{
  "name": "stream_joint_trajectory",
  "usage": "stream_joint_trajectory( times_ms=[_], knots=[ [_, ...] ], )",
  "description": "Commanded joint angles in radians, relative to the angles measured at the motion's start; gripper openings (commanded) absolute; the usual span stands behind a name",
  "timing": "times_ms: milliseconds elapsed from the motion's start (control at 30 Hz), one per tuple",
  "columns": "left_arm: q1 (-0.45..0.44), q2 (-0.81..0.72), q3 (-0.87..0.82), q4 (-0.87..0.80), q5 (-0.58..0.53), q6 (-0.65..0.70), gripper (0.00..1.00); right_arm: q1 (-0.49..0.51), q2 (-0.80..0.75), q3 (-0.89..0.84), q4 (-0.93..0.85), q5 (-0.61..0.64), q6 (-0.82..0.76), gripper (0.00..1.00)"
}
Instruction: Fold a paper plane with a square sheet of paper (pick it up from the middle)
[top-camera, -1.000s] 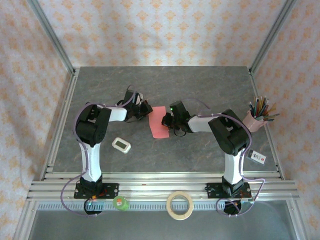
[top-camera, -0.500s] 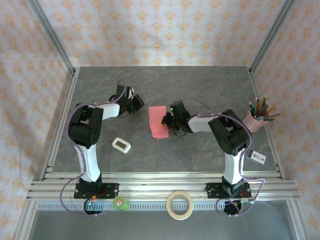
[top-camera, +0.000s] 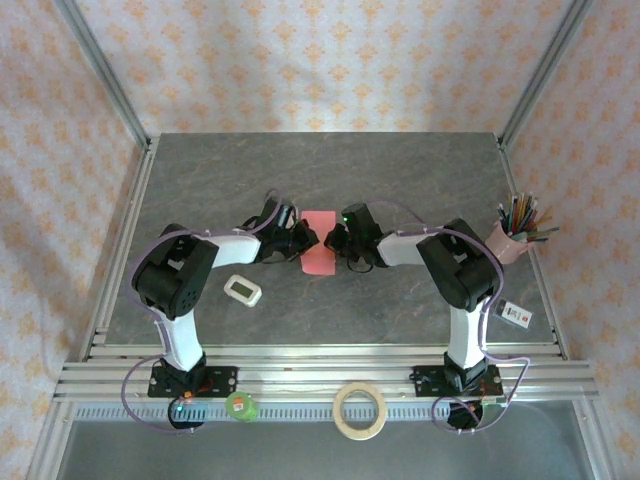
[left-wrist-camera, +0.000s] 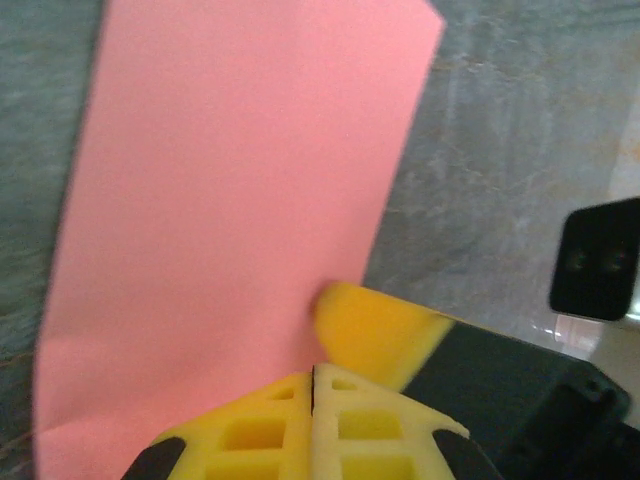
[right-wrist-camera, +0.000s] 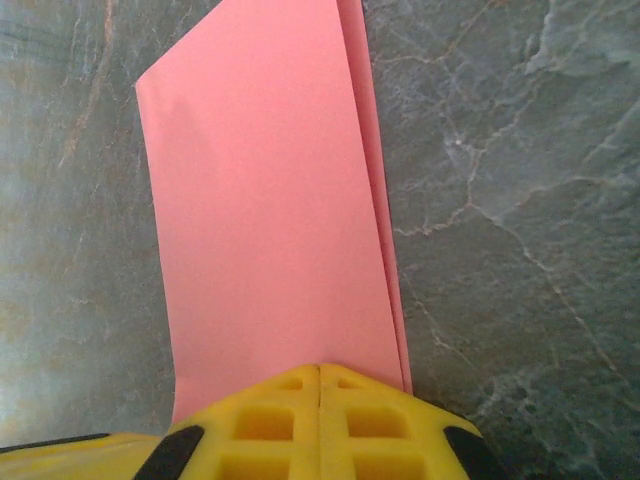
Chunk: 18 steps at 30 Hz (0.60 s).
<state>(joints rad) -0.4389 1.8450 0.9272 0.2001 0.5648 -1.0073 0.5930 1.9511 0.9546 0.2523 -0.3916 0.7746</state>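
Note:
The pink-red sheet of paper (top-camera: 318, 243) lies on the grey table, folded in half into a narrow rectangle with two layers showing along one long edge (right-wrist-camera: 385, 250). My right gripper (top-camera: 336, 241) is shut, its tips (right-wrist-camera: 320, 372) resting on the paper's right side. From the left, my left gripper (top-camera: 303, 244) comes in shut, its tips (left-wrist-camera: 315, 375) over the paper (left-wrist-camera: 230, 220). One yellow fingertip (left-wrist-camera: 372, 330) of the right gripper lies just in front of it. Whether either one pinches the paper is hidden.
A small white gadget (top-camera: 242, 290) lies left of centre near the left arm. At the right edge a pink cup of pens (top-camera: 512, 240) stands, with a small card (top-camera: 514, 315) nearer. A tape ring (top-camera: 359, 411) and a green object (top-camera: 240, 405) sit on the front rail.
The left arm swung out to the left, then came back in, and its gripper now meets the paper's left side. The right gripper and paper stayed put.

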Motion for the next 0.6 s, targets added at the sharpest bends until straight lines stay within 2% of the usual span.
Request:
stream_joint_trajectory(
  times_ms=[0,567],
  knots=[
    [-0.004,-0.024,-0.024,0.057,-0.052,-0.076,0.0,-0.021,0.116,-0.092,-0.294,0.124,0.003,0.0],
    [0.018,-0.061,-0.228,0.115,-0.165,-0.16,0.0,-0.032,0.146,-0.089,-0.312,0.161,-0.022,0.0]
  ],
)
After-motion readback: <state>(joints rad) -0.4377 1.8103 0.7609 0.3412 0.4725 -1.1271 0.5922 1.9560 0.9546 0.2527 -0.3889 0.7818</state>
